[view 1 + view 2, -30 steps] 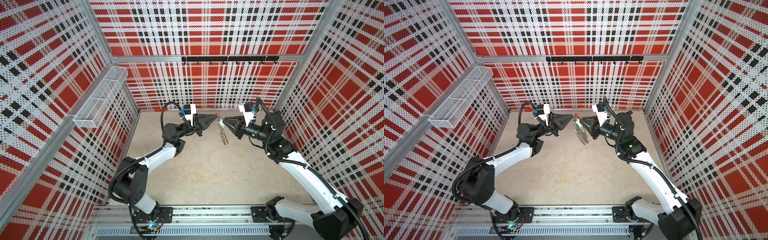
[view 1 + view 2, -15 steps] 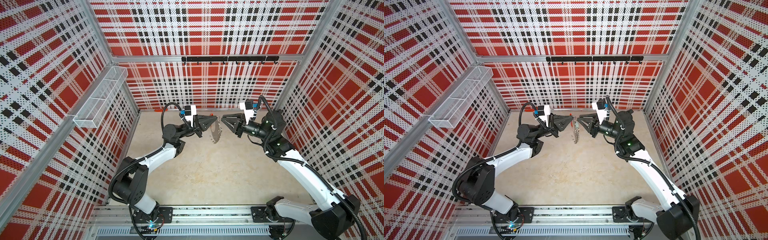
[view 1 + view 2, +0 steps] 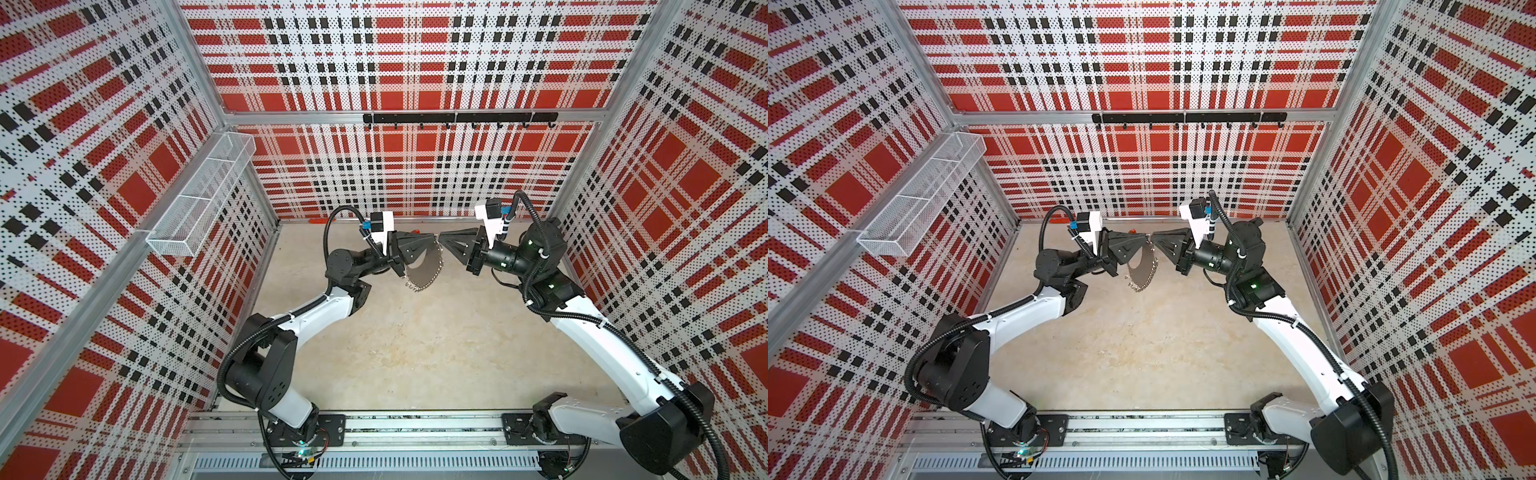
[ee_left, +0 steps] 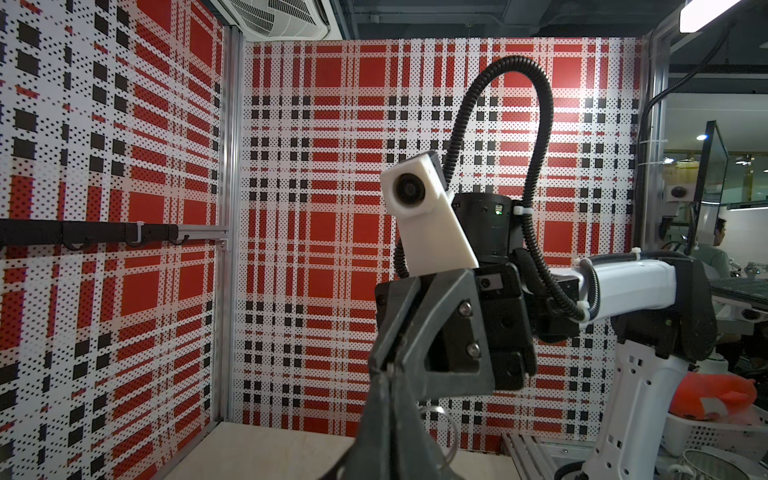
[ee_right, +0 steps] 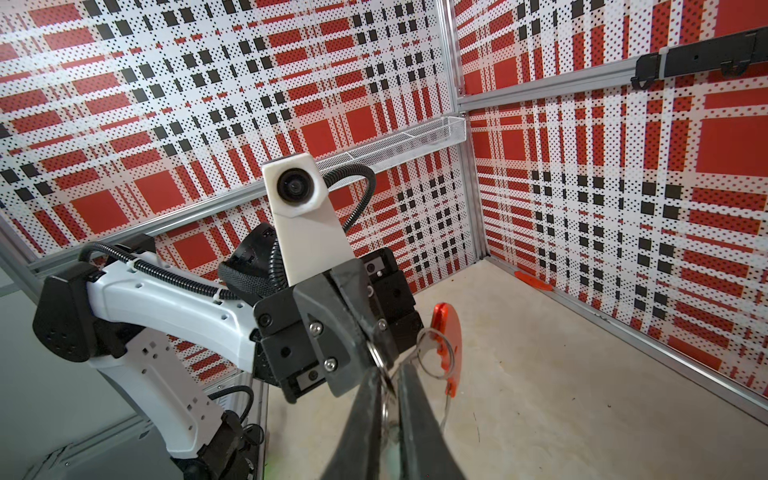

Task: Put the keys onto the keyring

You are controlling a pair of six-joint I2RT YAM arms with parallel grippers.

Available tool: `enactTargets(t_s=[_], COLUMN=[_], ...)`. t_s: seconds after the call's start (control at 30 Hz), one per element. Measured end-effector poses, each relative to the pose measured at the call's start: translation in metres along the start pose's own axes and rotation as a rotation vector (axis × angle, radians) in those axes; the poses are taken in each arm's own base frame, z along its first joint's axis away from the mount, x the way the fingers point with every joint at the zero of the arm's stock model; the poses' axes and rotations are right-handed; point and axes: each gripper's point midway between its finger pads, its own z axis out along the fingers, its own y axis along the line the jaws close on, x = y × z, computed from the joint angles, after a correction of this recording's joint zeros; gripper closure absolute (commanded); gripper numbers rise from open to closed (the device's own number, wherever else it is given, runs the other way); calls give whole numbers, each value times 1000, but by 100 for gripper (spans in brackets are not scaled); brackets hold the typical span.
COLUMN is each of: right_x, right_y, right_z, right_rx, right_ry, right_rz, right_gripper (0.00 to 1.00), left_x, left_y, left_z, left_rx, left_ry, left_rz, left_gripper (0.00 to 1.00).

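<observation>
Two claws meet tip to tip in midair: left gripper [image 3: 433,238] clamped shut on the keyring [image 3: 424,266], hoop hanging below; right gripper [image 5: 392,370] nearly closed, apparently pinching the keys [image 5: 390,451], mostly hidden. Hold left rigid, thread slowly, no twisting

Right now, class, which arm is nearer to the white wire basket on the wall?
Left. The left arm works on the same side of the cell as the wire basket, lower than it. The right arm works on the opposite side, farther off.
</observation>
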Motion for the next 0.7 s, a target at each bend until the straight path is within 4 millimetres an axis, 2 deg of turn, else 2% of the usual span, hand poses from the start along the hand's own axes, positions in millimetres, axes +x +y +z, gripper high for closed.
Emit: enactTargets(t_s=[0.3, 0.43, 0.63, 0.7], right_x=[1, 0, 0, -1], right_y=[1, 1, 1, 1], right_z=[1, 2, 4, 4], right_rx=[-11, -18, -23, -23], right_ry=[5, 6, 8, 8], right_rz=[1, 1, 3, 4], right_gripper=[90, 85, 84, 87], left_x=[0, 0, 3, 3], left_y=[0, 0, 1, 2], left_z=[0, 0, 1, 1], left_rx=[-1, 2, 3, 3], left_ry=[-1, -2, 1, 1], left_rz=[-5, -5, -13, -15], left_gripper=[100, 100, 100, 100])
